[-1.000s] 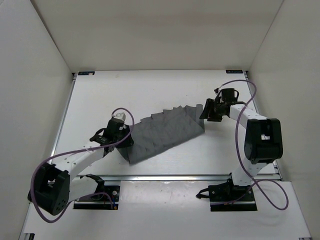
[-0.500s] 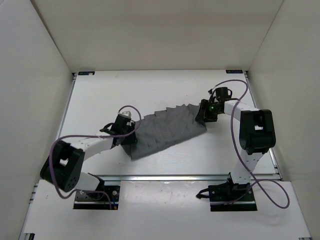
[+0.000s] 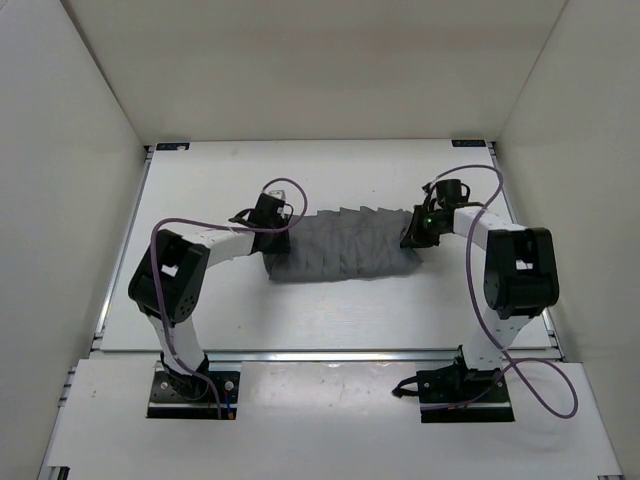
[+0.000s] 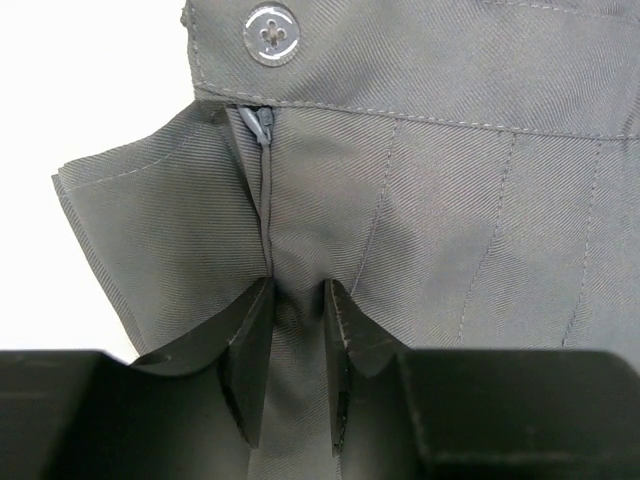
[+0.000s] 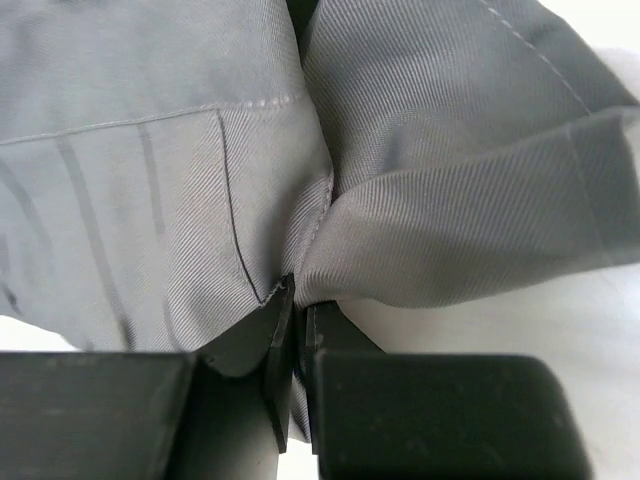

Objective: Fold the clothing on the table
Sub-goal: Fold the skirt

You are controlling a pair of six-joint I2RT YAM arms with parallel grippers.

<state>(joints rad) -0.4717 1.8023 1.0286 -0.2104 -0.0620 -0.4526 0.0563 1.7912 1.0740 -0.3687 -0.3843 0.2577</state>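
White walls [image 3: 70, 200] box in a white table [image 3: 200, 300] edged with thin metal rails [image 3: 330, 353], seen from above and behind two robot arms. The dark-grey clothing [image 3: 340, 248] lies near the table's middle, bunched into a short band running left to right, with its pleat creases fanned along the far edge. The left gripper [image 3: 272, 218] meets the garment's left end, its jaws part open astride a ridge of cloth close to a zip pull [image 4: 262, 125] and a grey button [image 4: 271, 33] on the waistband. The right gripper [image 3: 416, 232] holds the right end, its jaws pressed almost together on a thin fold. Purple cables [image 3: 470, 168] loop over both arms.
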